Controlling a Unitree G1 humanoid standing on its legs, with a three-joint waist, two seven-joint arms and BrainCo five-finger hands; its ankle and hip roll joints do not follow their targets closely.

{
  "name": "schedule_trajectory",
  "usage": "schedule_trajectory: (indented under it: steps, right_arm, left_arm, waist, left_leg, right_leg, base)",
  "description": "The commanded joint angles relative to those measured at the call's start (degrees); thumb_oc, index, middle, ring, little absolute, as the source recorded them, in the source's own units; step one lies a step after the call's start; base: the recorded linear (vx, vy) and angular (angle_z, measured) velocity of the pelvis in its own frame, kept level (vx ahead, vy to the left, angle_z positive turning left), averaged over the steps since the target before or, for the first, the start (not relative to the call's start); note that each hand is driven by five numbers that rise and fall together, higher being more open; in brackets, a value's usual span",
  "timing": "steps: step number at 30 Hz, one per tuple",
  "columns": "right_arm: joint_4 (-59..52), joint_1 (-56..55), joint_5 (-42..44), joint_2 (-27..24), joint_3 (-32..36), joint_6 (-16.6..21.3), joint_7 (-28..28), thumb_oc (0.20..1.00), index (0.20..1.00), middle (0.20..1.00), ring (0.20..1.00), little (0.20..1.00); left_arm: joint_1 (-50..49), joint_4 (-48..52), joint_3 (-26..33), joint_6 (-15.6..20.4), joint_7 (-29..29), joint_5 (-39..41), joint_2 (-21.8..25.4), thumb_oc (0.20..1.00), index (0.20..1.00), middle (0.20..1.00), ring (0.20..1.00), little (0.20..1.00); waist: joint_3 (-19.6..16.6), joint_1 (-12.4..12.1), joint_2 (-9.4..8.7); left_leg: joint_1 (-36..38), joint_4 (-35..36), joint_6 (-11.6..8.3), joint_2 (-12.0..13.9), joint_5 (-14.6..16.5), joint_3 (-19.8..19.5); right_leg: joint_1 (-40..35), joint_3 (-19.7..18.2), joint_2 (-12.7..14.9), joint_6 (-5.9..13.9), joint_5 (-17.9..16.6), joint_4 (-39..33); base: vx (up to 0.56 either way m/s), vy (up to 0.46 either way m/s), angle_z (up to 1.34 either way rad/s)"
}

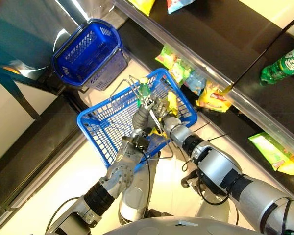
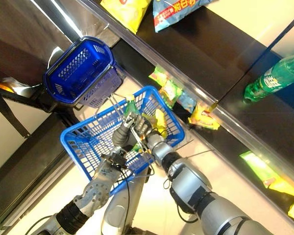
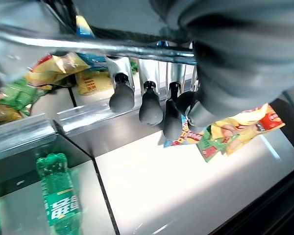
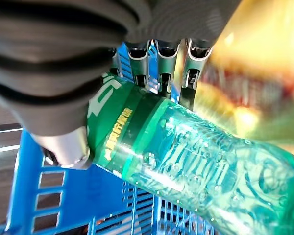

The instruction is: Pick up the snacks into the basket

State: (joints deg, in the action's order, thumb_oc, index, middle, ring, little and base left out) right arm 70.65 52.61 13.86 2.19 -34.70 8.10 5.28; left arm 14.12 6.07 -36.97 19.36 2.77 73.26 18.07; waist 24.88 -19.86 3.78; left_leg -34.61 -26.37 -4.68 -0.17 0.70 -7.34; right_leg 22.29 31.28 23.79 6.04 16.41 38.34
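Note:
A blue wire-handled basket [image 1: 105, 128] hangs in front of me, and my left hand [image 1: 131, 146] is curled round its metal handle [image 3: 88, 45]. My right hand [image 1: 159, 108] is inside the basket, shut on a green soda bottle [image 4: 196, 152] with a yellow cap [image 1: 143, 81]. A yellow snack bag [image 1: 172, 102] lies in the basket beside that hand. More snack bags [image 1: 185, 74] in green, blue and yellow [image 1: 213, 97] lie along the dark shelf just past the basket's far rim.
A second blue basket [image 1: 88, 51] sits on a stack at the upper left. Another green bottle [image 1: 284, 63] stands on the shelf at the right, with green and yellow bags [image 1: 272, 152] below it. A metal shelf rail [image 1: 196, 58] runs diagonally.

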Motion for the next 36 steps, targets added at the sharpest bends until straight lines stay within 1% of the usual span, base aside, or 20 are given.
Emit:
schedule_trajectory:
  steps: [1,3,6,7,8,9,10,11,12,14,15,17,18,23,26,32,33,34,35,36]
  right_arm:
    - [1.5,1.6,-0.3,5.8,-1.1,-0.6,-7.9,0.200,0.200,0.200,0.200,0.200]
    - [3.0,1.0,0.7,5.9,-1.0,-1.7,-10.0,0.200,0.200,0.200,0.200,0.200]
    - [5.3,0.5,3.6,5.7,1.1,-2.8,-9.9,0.200,0.200,0.200,0.200,0.200]
    - [5.8,0.4,4.9,5.7,2.1,-3.0,-9.4,0.200,0.200,0.200,0.200,0.200]
    - [6.5,0.2,6.4,5.8,3.4,-3.0,-8.6,0.200,0.200,0.200,0.200,0.200]
    - [6.9,0.1,7.0,5.8,4.0,-2.8,-8.1,0.200,0.200,0.200,0.200,0.200]
    - [7.4,0.2,7.2,5.8,4.5,-3.0,-7.8,0.200,0.200,0.200,0.200,0.200]
    - [7.6,0.2,6.9,6.0,4.5,-3.0,-7.7,0.200,0.200,0.200,0.200,0.200]
    - [8.0,0.6,6.5,5.9,4.8,-3.0,-7.1,0.200,0.200,0.200,0.200,0.200]
    - [8.3,0.8,6.5,6.0,5.1,-3.0,-6.9,0.200,0.200,0.200,0.200,0.200]
    - [9.1,1.3,6.0,5.8,6.2,-2.8,-5.4,0.200,0.200,0.200,0.200,0.200]
    - [9.1,1.3,6.0,5.8,6.2,-2.8,-5.4,0.200,0.200,0.200,0.200,0.200]
    - [10.2,2.0,4.0,5.7,7.2,-2.5,-3.1,0.200,0.200,0.200,0.200,0.200]
    - [11.6,3.1,1.9,5.2,9.1,-2.9,-0.5,0.200,0.200,0.200,0.200,0.200]
    - [12.2,3.4,-0.4,4.7,9.4,-3.1,0.5,0.200,0.200,0.200,0.200,0.200]
    - [12.6,3.6,-0.2,3.8,10.8,-3.0,1.9,0.200,0.200,0.200,0.200,0.200]
    - [12.8,3.8,-0.4,3.7,11.0,-2.9,2.3,0.266,0.266,0.266,0.266,0.266]
    - [13.1,4.2,-0.2,3.4,12.0,-2.7,3.3,0.890,0.890,0.890,0.890,0.890]
    - [13.1,4.2,-0.2,3.4,12.0,-2.7,3.3,1.000,1.000,1.000,1.000,1.000]
    - [13.2,4.5,-0.4,3.2,12.3,-2.7,3.9,1.000,1.000,1.000,1.000,1.000]
  left_arm:
    - [7.4,17.6,-3.6,0.7,-7.8,-3.9,-3.3,0.200,0.200,0.200,0.200,0.200]
    - [7.3,17.4,-3.8,-0.2,-8.1,-4.0,-3.2,0.200,0.200,0.200,0.200,0.200]
    - [7.5,17.2,-3.9,-0.8,-8.3,-3.5,-3.2,0.200,0.200,0.200,0.200,0.200]
    - [7.5,17.3,-3.8,-0.8,-8.1,-3.5,-3.2,0.200,0.200,0.200,0.200,0.200]
    - [7.4,17.3,-3.6,-0.7,-7.9,-3.4,-3.2,0.200,0.200,0.200,0.200,0.200]
    - [7.4,17.4,-3.5,-0.7,-7.8,-3.4,-3.3,0.200,0.200,0.200,0.200,0.200]
    - [7.7,17.6,-3.4,-0.7,-7.6,-3.4,-3.3,0.200,0.200,0.200,0.200,0.200]
    - [7.6,17.6,-3.4,-0.7,-7.5,-3.4,-3.3,0.200,0.200,0.200,0.200,0.200]
    - [7.8,17.7,-3.4,-0.5,-7.3,-3.5,-3.6,0.200,0.200,0.200,0.200,0.200]
    - [8.0,17.8,-3.4,-0.5,-7.3,-3.6,-3.5,0.200,0.200,0.200,0.200,0.200]
    - [8.2,18.0,-3.5,-0.2,-7.1,-3.5,-3.5,0.200,0.200,0.200,0.200,0.200]
    - [8.2,18.0,-3.5,-0.2,-7.1,-3.5,-3.5,0.200,0.200,0.200,0.200,0.200]
    - [8.3,18.6,-3.2,0.2,-6.7,-3.5,-3.6,0.200,0.200,0.200,0.200,0.200]
    - [8.9,19.4,-3.2,0.8,-6.1,-3.4,-3.8,0.200,0.200,0.200,0.200,0.200]
    - [9.3,19.7,-3.3,1.0,-5.8,-3.6,-4.0,0.200,0.200,0.200,0.200,0.200]
    - [9.5,20.0,-3.2,1.3,-5.7,-3.4,-4.0,0.200,0.200,0.200,0.200,0.200]
    - [9.5,20.0,-3.2,1.4,-5.5,-3.4,-4.0,0.200,0.200,0.200,0.200,0.200]
    - [9.5,20.1,-3.2,1.5,-5.5,-3.3,-4.0,0.200,0.200,0.200,0.200,0.200]
    - [9.5,20.1,-3.2,1.5,-5.5,-3.3,-4.0,0.200,0.200,0.200,0.200,0.200]
    - [9.6,20.2,-3.3,1.7,-5.3,-3.5,-4.0,0.200,0.200,0.200,0.200,0.200]
  waist:
    - [-4.3,-2.1,3.99]
    - [-4.4,-2.2,4.16]
    - [-4.5,-2.2,4.58]
    - [-4.7,-2.2,4.83]
    - [-4.6,-2.1,4.71]
    - [-4.5,-2.0,4.74]
    - [-4.6,-2.0,4.96]
    - [-4.6,-1.9,4.77]
    - [-4.7,-1.9,5.01]
    - [-4.8,-1.8,5.02]
    - [-4.7,-1.6,5.08]
    - [-4.7,-1.6,5.07]
    - [-4.8,-1.4,5.15]
    - [-4.6,-1.1,4.97]
    - [-4.6,-1.0,5.01]
    - [-4.5,-0.6,4.85]
    - [-4.5,-0.5,4.81]
    - [-4.6,-0.2,4.76]
    - [-4.6,-0.2,4.75]
    - [-4.6,0.0,4.72]
  left_leg:
    - [-2.3,-2.4,2.56,0.3,2.8,1.8]
    - [-2.3,-2.3,2.59,0.2,2.7,1.7]
    - [-2.3,-2.3,2.69,0.1,2.7,1.7]
    - [-2.7,-1.3,2.99,0.1,0.8,1.7]
    - [-2.2,-2.1,2.77,0.2,2.7,1.8]
    - [-2.2,-2.2,2.81,0.1,2.7,1.8]
    - [-2.7,-1.3,3.12,0.2,1.0,2.0]
    - [-2.2,-2.1,2.85,0.2,2.8,2.0]
    - [-2.7,-1.1,3.16,0.1,0.9,2.0]
    - [-2.8,-1.2,3.17,0.2,0.9,2.0]
    - [-2.9,-1.2,3.20,0.1,1.0,2.0]
    - [-2.9,-1.2,3.20,0.1,1.0,2.0]
    - [-3.1,-1.4,3.28,0.1,1.0,2.1]
    - [-3.4,-1.6,3.38,-0.1,1.2,2.3]
    - [-3.8,-1.9,3.37,-0.2,1.2,2.4]
    - [-3.9,-2.0,3.50,-0.2,1.2,2.4]
    - [-4.0,-2.1,3.50,-0.2,1.3,2.4]
    - [-4.1,-2.4,3.56,-0.3,1.3,2.5]
    - [-4.1,-2.4,3.56,-0.3,1.3,2.5]
    - [-4.3,-2.5,3.56,-0.2,1.4,2.5]
  right_leg:
    - [1.5,-2.1,-0.1,4.45,-10.0,-3.2]
    - [1.5,-2.0,0.0,4.46,-10.0,-3.2]
    - [1.5,-2.1,0.1,4.43,-9.9,-3.1]
    - [1.9,-1.5,-0.1,3.66,-11.2,-4.0]
    - [1.6,-2.1,0.0,4.43,-10.0,-3.3]
    - [1.7,-2.2,0.0,4.43,-10.0,-3.2]
    - [2.1,-1.7,0.0,3.70,-11.4,-4.0]
    - [1.8,-2.3,0.1,4.49,-10.1,-3.3]
    - [2.2,-1.7,0.1,3.71,-11.4,-4.1]
    - [2.3,-1.8,0.1,3.74,-11.5,-4.1]
    - [2.5,-1.9,0.1,3.73,-11.5,-4.0]
    - [2.5,-1.9,0.1,3.73,-11.5,-4.0]
    - [2.9,-2.0,0.2,3.80,-11.5,-3.8]
    - [3.3,-2.2,0.4,3.82,-11.5,-3.4]
    - [3.6,-2.1,0.5,3.86,-11.6,-3.3]
    - [3.9,-2.2,0.6,3.86,-11.6,-2.9]
    - [3.9,-2.2,0.6,3.84,-11.6,-3.0]
    - [4.1,-2.4,0.6,3.83,-11.6,-2.8]
    - [4.2,-2.4,0.6,3.83,-11.6,-2.8]
    - [4.3,-2.5,0.6,3.81,-11.6,-2.7]
  base:
    - [0.01,0.000,0.11]
    - [0.01,-0.001,0.04]
    - [-0.02,0.014,0.01]
    - [0.00,0.000,0.00]
    - [0.00,0.000,0.00]
    - [0.00,0.024,0.03]
    - [0.00,0.019,0.03]
    - [-0.07,0.045,0.01]
    - [0.00,0.000,0.00]
    - [-0.04,0.018,-0.01]
    - [0.00,0.000,0.00]
    - [0.00,0.000,0.00]
    - [0.00,0.000,0.00]
    - [0.00,0.000,0.00]
    - [0.00,0.000,0.00]
    - [0.00,0.000,0.00]
    - [0.00,0.000,0.00]
    - [0.00,0.000,0.00]
    - [0.00,0.000,0.00]
    - [0.00,0.000,0.00]
